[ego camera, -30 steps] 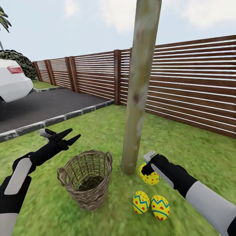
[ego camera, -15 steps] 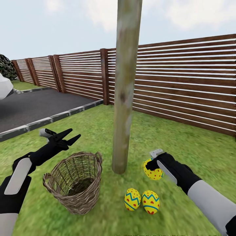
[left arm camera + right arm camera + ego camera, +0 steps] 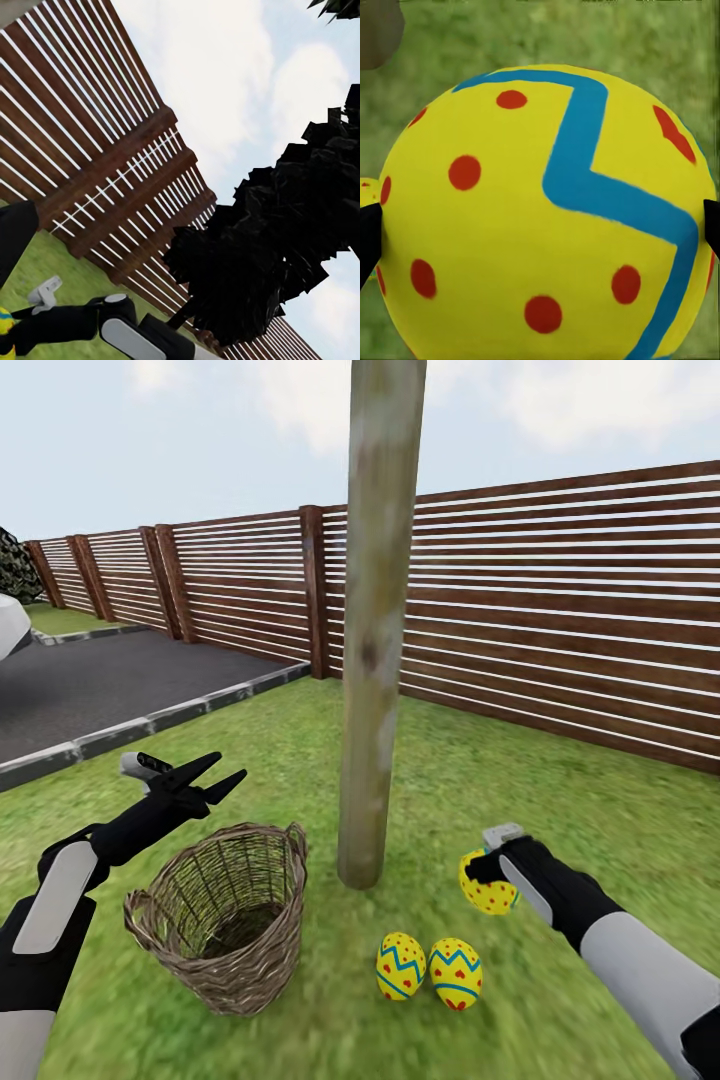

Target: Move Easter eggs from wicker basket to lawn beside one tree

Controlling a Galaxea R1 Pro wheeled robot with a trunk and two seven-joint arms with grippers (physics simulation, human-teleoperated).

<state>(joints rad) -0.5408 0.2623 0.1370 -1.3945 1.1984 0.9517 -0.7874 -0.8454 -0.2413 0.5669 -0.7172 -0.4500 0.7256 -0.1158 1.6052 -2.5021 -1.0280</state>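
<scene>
- While two Easter eggs (image 3: 428, 969) already lie side by side on the lawn (image 3: 560, 800) near the foot of the tree (image 3: 372, 660), the right hand (image 3: 487, 859) holds the third egg (image 3: 487, 885) just above the grass, a little off to the trunk's right.
- Seen from the right wrist camera, that third egg (image 3: 547, 214) sits between the two dark fingertips (image 3: 369, 236), which pinch it from either side, green turf blurred beneath it.
- Off to the trunk's other side, the wicker basket (image 3: 222, 915) leans on the grass; its dark bottom appears bare, no egg visible inside.
- Above and behind the basket, the left hand (image 3: 205, 778) hangs with its fingers spread wide, holding nothing.
- Behind the scene run a slatted wooden fence (image 3: 560, 600) and a grey driveway (image 3: 110, 685) edged with a stone kerb.
- By this reading the task is at its last step: setting down the final egg.
- What remains appears to be a short lowering to the turf close to the trunk and the other two, then a gentle release, since a rounded egg could roll away on the grass.
</scene>
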